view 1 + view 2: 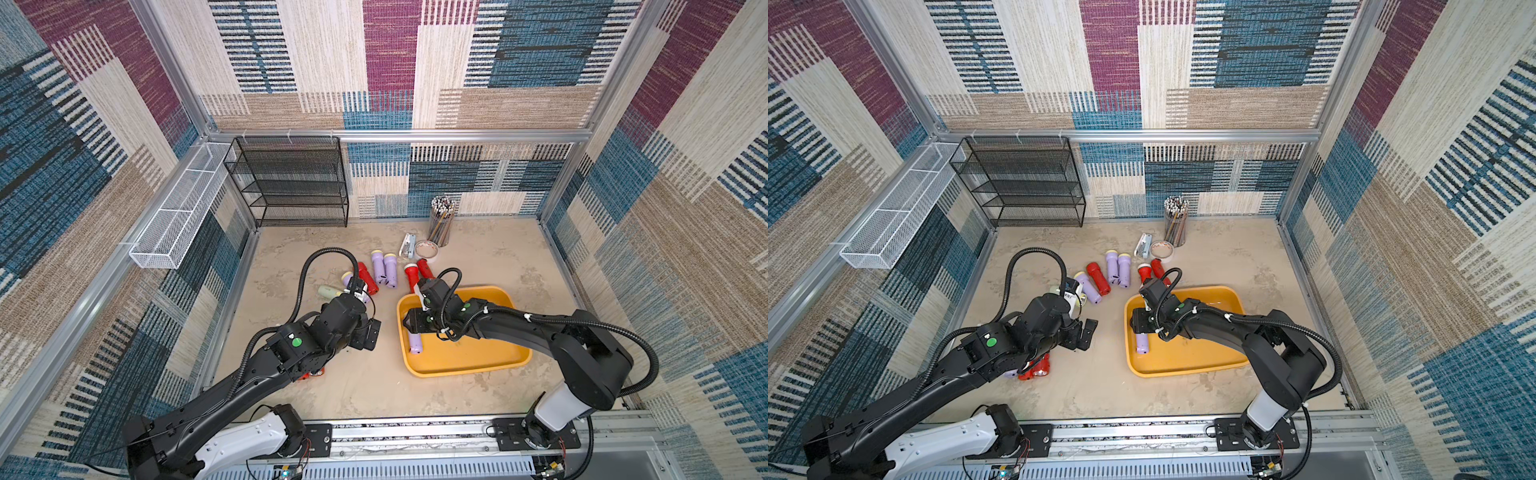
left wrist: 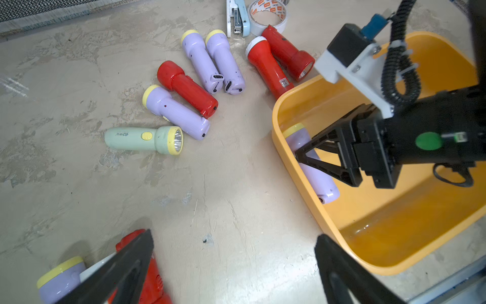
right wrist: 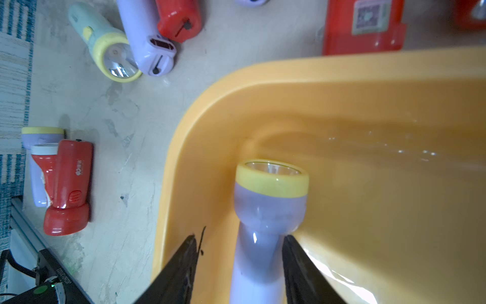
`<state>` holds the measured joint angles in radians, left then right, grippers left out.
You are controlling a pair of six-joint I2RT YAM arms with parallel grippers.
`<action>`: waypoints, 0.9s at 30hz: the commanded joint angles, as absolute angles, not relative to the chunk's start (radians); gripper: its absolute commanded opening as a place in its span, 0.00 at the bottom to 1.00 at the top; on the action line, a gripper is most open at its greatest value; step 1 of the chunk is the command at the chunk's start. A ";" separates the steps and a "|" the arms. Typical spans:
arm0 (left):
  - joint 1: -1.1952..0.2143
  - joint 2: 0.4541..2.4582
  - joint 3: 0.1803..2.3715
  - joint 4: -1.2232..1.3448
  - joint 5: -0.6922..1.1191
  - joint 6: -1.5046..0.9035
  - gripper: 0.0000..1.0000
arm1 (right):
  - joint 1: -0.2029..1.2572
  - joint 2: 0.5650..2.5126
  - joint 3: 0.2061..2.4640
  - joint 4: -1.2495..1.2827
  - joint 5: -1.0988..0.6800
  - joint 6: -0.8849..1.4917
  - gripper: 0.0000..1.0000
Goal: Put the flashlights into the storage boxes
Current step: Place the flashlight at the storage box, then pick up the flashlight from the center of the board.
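Right hand (image 3: 240, 237) parted around lilac flashlight (image 3: 271, 205), tray (image 3: 210, 105) wall alongside, red flashlights (image 2: 265, 65) outside

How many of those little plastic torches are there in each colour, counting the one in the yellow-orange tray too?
Lilac plastic torches: 5, one lying in the yellow-orange plastic tray
Red plastic torches: 5, two of them overlapping
Pale green plastic torch: 1
Total: 11

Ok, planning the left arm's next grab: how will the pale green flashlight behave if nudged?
The pale green flashlight lies on its side, round-bodied, so a nudge would probably roll it. Its glossy plastic looks rigid, perhaps slippery. Wider at one end, it may curve.
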<state>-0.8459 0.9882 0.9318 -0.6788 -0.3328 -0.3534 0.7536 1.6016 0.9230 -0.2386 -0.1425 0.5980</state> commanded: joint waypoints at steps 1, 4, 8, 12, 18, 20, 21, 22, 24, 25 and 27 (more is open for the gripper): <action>-0.836 0.982 0.928 -0.686 -0.338 -0.370 1.00 | 0.756 1.556 0.925 -0.245 -0.141 0.605 0.56; -0.819 0.982 0.916 -0.680 -0.341 -0.364 1.00 | 0.756 1.498 0.922 -0.273 -0.123 0.598 0.60; -0.722 0.997 0.895 -0.673 -0.287 -0.392 0.94 | 0.757 1.416 0.920 -0.309 -0.094 0.582 0.88; -0.561 1.029 0.855 -0.629 -0.172 -0.424 0.87 | 0.755 1.345 0.925 -0.334 -0.071 0.555 1.00; -0.434 1.140 0.855 -0.578 -0.120 -0.475 0.81 | 0.757 1.302 0.933 -0.370 -0.031 0.527 1.00; -0.399 1.178 0.850 -0.552 -0.107 -0.498 0.80 | 0.757 1.301 0.928 -0.368 -0.025 0.520 1.00; -0.383 1.195 0.848 -0.541 -0.104 -0.506 0.80 | 0.756 1.300 0.926 -0.364 -0.023 0.517 1.00; -0.364 1.214 0.849 -0.529 -0.101 -0.509 0.79 | 0.757 1.300 0.922 -0.359 -0.022 0.513 1.00; -0.323 1.245 0.858 -0.511 -0.092 -0.512 0.79 | 0.755 1.303 0.919 -0.352 -0.017 0.505 1.00; -0.299 1.263 0.865 -0.502 -0.085 -0.518 0.79 | 0.756 1.306 0.917 -0.349 -0.011 0.500 1.00; -0.249 1.298 0.874 -0.476 -0.052 -0.536 0.80 | 0.755 1.315 0.917 -0.345 -0.005 0.489 1.00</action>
<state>-0.2890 1.2686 0.8593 -0.5373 -0.0963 -0.4911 0.7544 1.3087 0.9207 -0.3637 -0.0326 0.5148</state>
